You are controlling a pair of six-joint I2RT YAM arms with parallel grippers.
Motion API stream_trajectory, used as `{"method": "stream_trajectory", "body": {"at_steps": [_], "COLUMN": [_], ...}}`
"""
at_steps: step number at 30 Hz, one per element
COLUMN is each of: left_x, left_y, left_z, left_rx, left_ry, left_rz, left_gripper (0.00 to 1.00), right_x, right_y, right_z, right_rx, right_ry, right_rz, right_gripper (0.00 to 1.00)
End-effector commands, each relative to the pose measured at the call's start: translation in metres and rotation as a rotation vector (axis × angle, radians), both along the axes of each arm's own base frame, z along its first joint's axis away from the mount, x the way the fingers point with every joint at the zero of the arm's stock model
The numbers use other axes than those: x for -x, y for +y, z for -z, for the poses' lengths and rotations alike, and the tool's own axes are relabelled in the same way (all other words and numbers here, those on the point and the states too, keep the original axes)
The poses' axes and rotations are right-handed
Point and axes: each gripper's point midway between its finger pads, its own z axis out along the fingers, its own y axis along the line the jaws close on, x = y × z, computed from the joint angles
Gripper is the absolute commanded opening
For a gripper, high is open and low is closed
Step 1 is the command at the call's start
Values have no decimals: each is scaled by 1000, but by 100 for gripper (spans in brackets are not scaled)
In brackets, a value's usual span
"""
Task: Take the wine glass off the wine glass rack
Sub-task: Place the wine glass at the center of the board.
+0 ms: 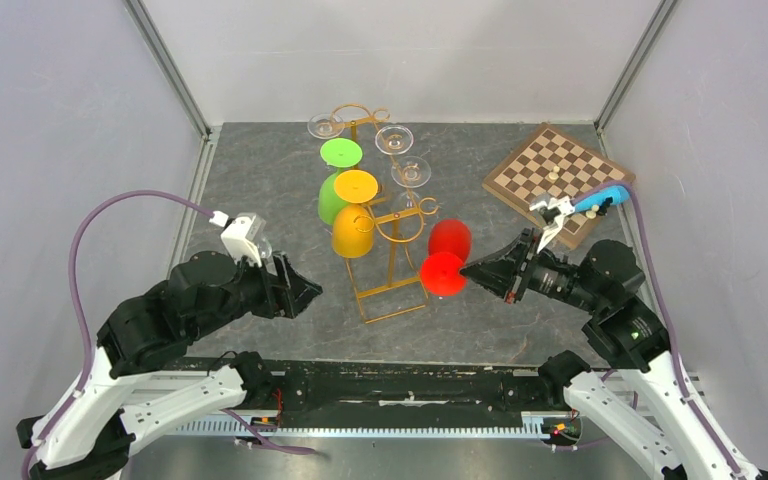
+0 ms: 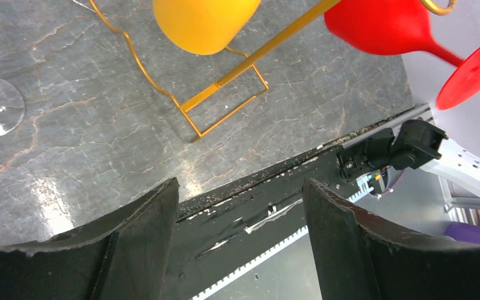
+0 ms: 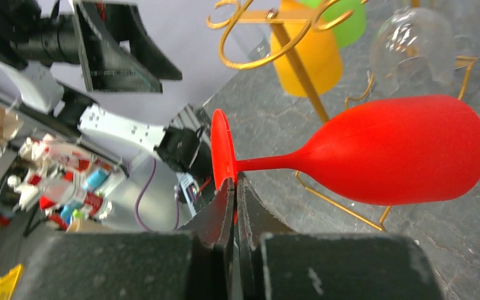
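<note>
The red wine glass (image 1: 448, 255) is upside down and tilted in the air, foot up and toward the front. My right gripper (image 1: 468, 270) is shut on the rim of its round foot (image 3: 222, 150), and the bowl (image 3: 400, 150) points away from the fingers. The gold wine glass rack (image 1: 392, 262) stands just left of the glass. Its curled hooks (image 3: 250, 37) sit above and apart from the red stem. My left gripper (image 1: 310, 292) hovers at the rack's near left, open, with nothing between its fingers (image 2: 150, 219).
An orange glass (image 1: 353, 228) and a green glass (image 1: 335, 190) hang upside down on the rack, with several clear glasses (image 1: 410, 172) further back. A chessboard (image 1: 555, 178) with a blue object (image 1: 600, 198) lies at the back right. The rack's wire base (image 2: 225, 100) rests on the grey mat.
</note>
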Motion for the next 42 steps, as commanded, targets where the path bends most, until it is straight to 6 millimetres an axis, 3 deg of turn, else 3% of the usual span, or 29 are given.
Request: {"method": "stream_trajectory", "body": {"at_steps": [1,6,12,18,34,42], "left_x": [6,9,11,16,39,49], "left_y": [-13,-18,-23,-31,-33,-33], "left_z": [-12,-11,-17,-18,-19,-15], "left_rx": [101,137,199,213,272,302], "left_ry": [9,26,24,66,159,190], "left_rz": [31,47,53,80,138,164], "left_gripper": [79,79,82,82,82,82], "right_x": [23,29,41,54,102,111], "right_y": [8,14,21,44,108,131], "right_z": [13,32,29,40,27,6], "right_rx": [61,72,66,93,126,102], "right_ry": [-79,-61,-82,-56,-189,-316], "right_rz": [-177,-250,-322,-389,-572,-556], "right_gripper": [0,0,0,0,0,0]}}
